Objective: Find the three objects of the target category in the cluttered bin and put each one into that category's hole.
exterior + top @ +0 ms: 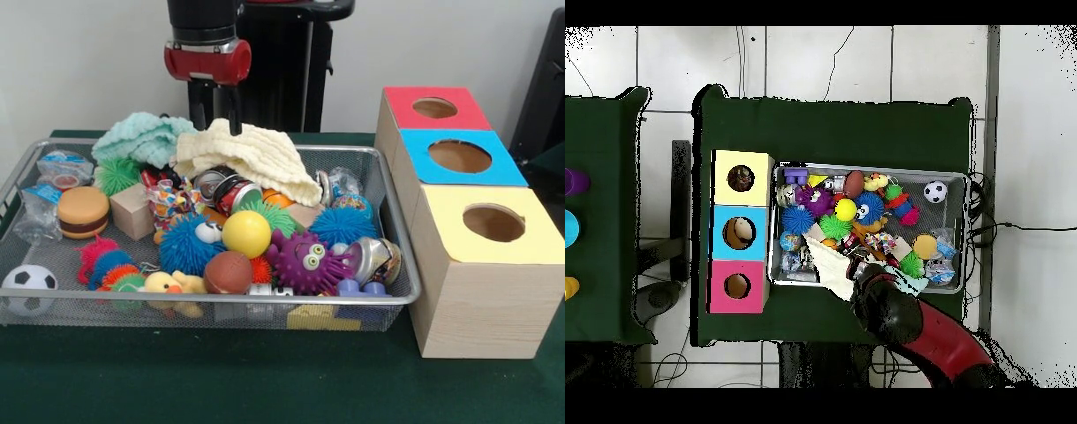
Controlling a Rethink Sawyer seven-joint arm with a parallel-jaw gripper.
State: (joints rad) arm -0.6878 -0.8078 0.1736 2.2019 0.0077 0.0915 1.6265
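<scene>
Green cloth covers the table (177, 389), with a pale wall behind it. Two dark fingers (235, 110) of the gripper (214, 113) hang side by side with a narrow gap between them, parted and clasping nothing; the right-hand tip in the front view meets the top fold of the cream cloth (252, 157), or sits just above it, I cannot tell which. From overhead the red arm (930, 335) covers the gripper and the near rim of the bin.

Beside the cream cloth lies one mint knitted cloth (146, 137), both at the back of the wire mesh bin (402, 256). Below them the clutter holds three blue spiky balls, the largest (184, 245) by a yellow ball (246, 233), plus one purple spiky creature with eyes (305, 261), one brown football (228, 272), one soccer ball (28, 284), one toy burger (83, 212) and two wooden blocks (132, 210).

Three wooden boxes stand in a row just beside the bin, each with one round hole: red (434, 108), blue (459, 156), yellow (493, 223).

Cans and wrapped packets under the cloths are partly buried and hard to name.
</scene>
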